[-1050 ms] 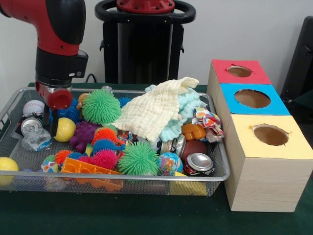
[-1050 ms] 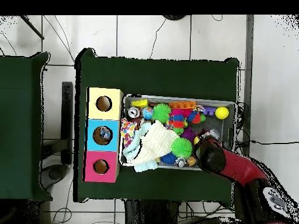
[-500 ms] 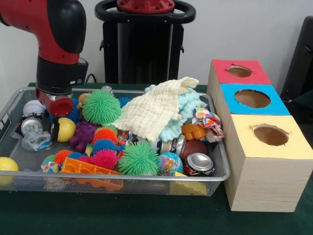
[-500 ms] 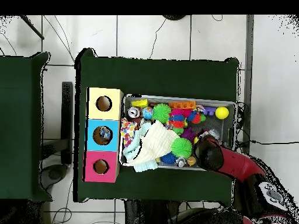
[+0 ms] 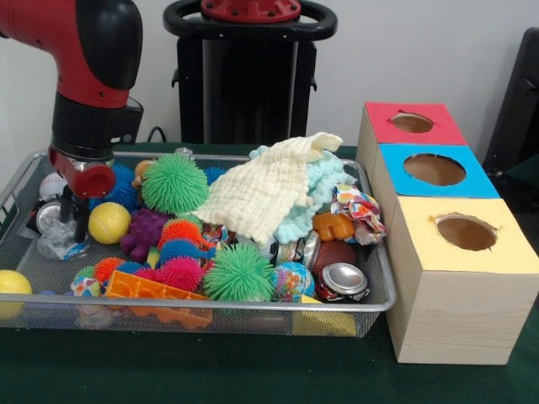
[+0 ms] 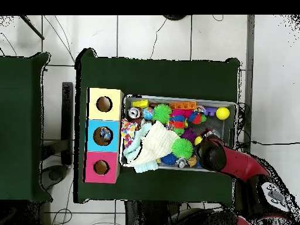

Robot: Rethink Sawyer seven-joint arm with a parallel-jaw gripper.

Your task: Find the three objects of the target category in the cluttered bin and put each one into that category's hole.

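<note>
A wire mesh bin (image 5: 210,305) is heaped with toys. My gripper (image 5: 74,220) hangs from the red and black arm (image 5: 84,93) at the bin's left end. It is low among the objects, right beside a crushed silver can (image 5: 46,217) and a yellow ball (image 5: 109,222). It is open. From overhead the arm (image 6: 214,153) covers it. Another crushed can (image 5: 344,280) lies at the front right, and a third can (image 5: 290,250) sits mid-bin. The wooden box has a red hole (image 5: 413,123), a blue hole (image 5: 434,169) and a yellow hole (image 5: 466,232).
A cream cloth (image 5: 261,189) drapes over a mint cloth (image 5: 324,181) mid-bin. Green spiky balls (image 5: 173,183), an orange block (image 5: 152,290), a baseball (image 5: 52,183) and a second yellow ball (image 5: 13,283) crowd the bin. Something lies inside the blue hole (image 6: 103,135) in the overhead view.
The arm has shifted left in the front view toward the bin's end, uncovering the yellow ball and closing on the left can. The objects in the bin have not moved.
</note>
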